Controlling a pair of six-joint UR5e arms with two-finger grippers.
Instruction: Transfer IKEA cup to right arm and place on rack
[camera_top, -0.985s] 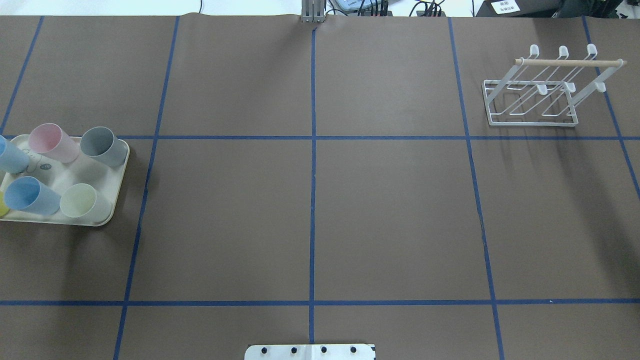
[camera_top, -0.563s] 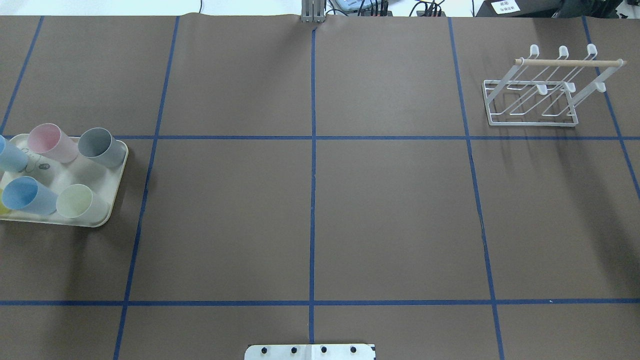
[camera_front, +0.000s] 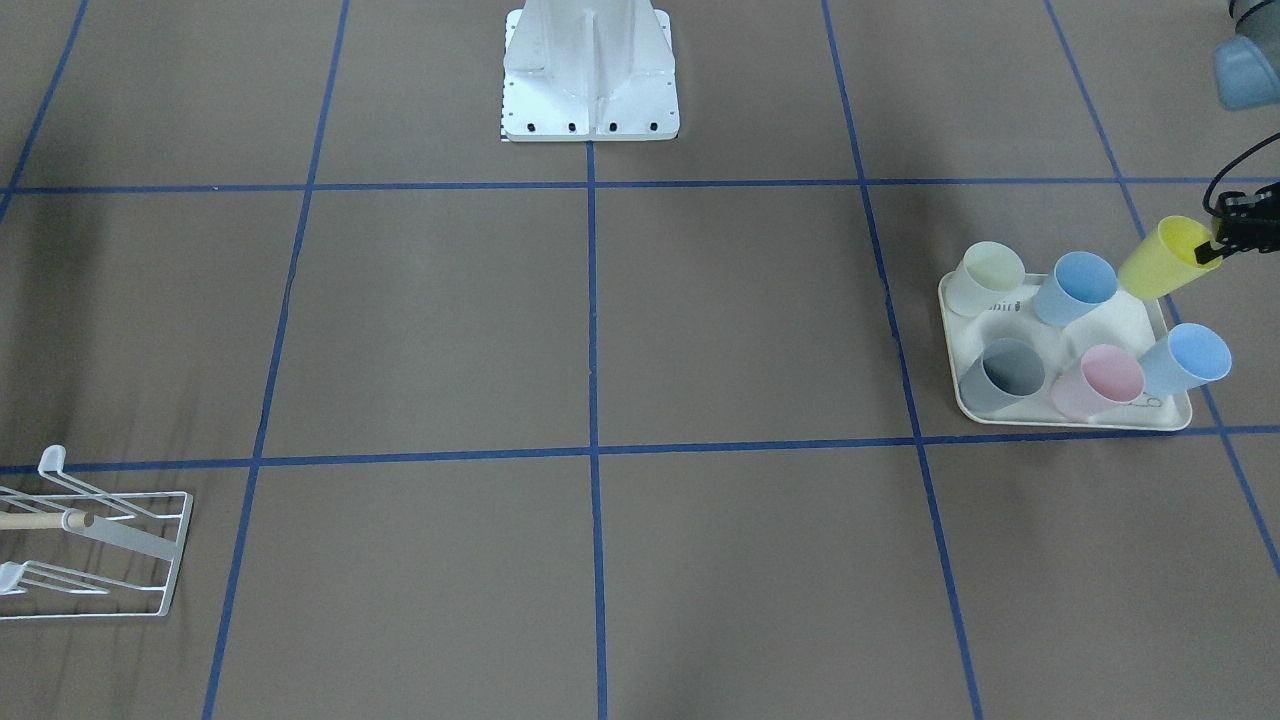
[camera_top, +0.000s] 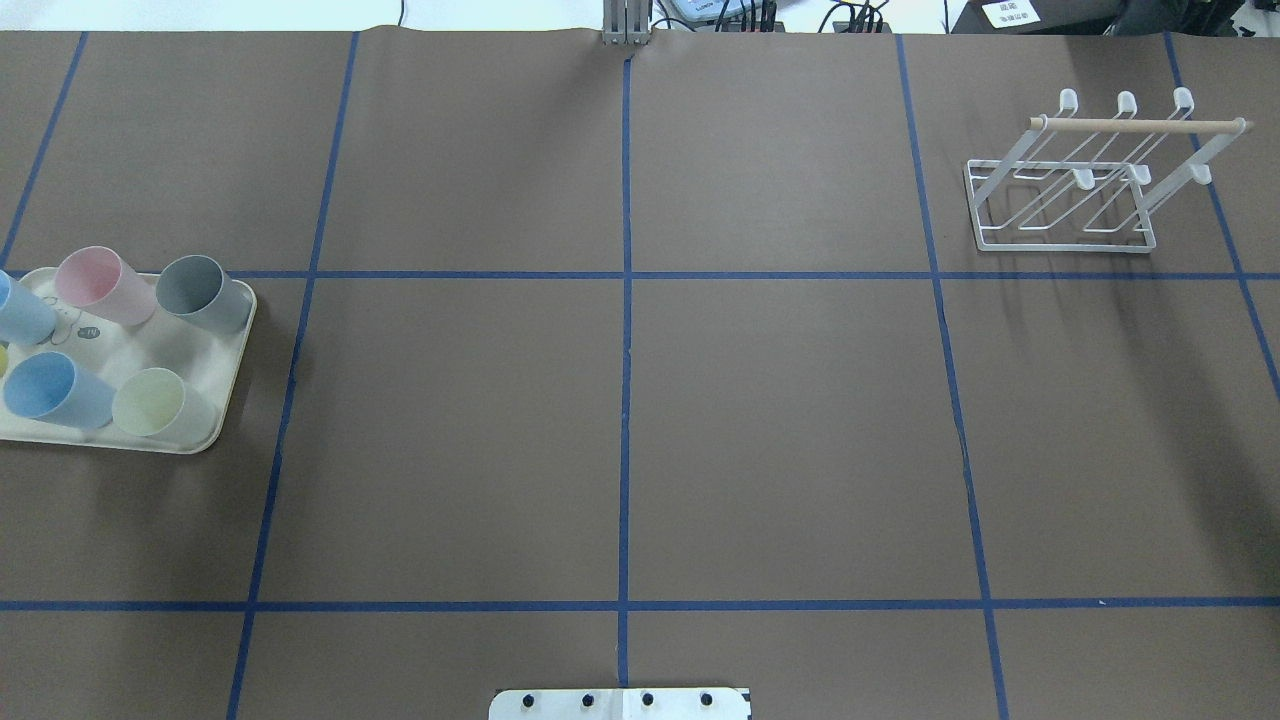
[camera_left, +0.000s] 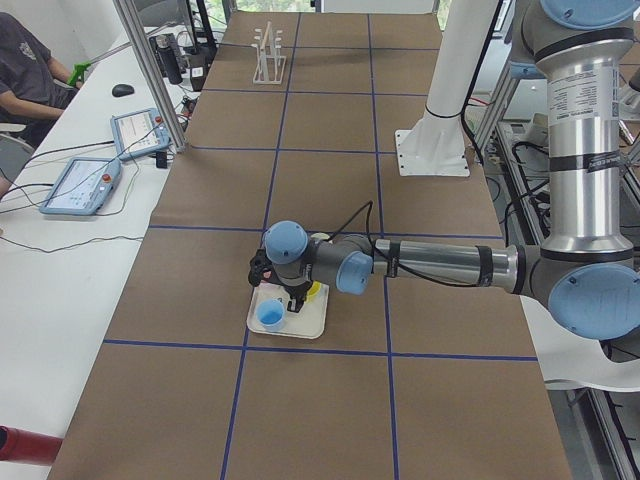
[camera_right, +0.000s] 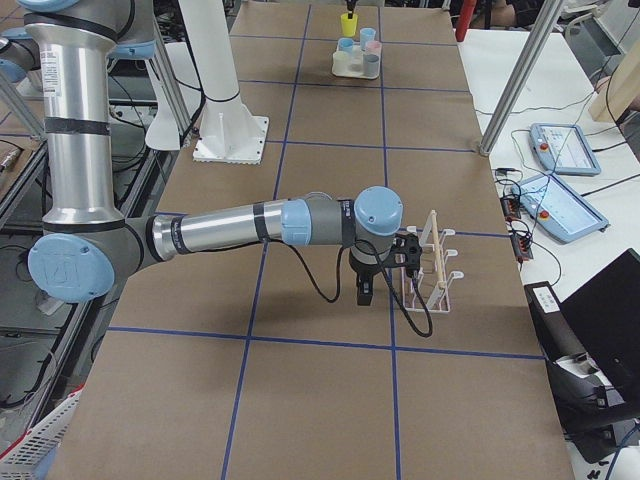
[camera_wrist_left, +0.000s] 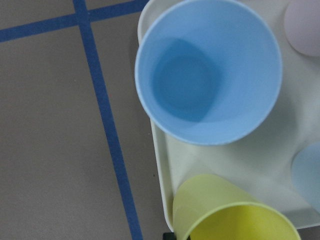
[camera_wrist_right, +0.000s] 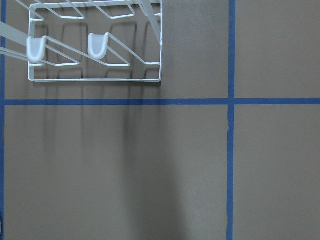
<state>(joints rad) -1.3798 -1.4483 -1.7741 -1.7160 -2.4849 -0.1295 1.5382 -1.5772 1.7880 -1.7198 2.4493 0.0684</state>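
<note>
A yellow IKEA cup (camera_front: 1160, 258) hangs tilted over the back corner of the cream tray (camera_front: 1120, 322), off its floor. My left gripper (camera_front: 1222, 243) is shut on its rim at the view's right edge. In the left wrist view the yellow cup (camera_wrist_left: 235, 215) fills the bottom, below a blue cup (camera_wrist_left: 207, 70) standing on the tray. The white wire rack (camera_top: 1065, 190) with its wooden dowel stands at the far right. My right gripper (camera_right: 365, 285) hovers beside the rack (camera_right: 435, 265); it is open.
Several more cups stand on the tray (camera_top: 130, 350): pale green (camera_front: 985, 275), two blue, grey (camera_front: 1005, 372) and pink (camera_front: 1100, 380). The robot's white base (camera_front: 590, 70) sits at the middle of the table's back edge. Blue tape lines grid the brown tabletop.
In the overhead view the tray with its cups has slid a little to the left. The yellow sliver at the left edge has moved up the frame.
</note>
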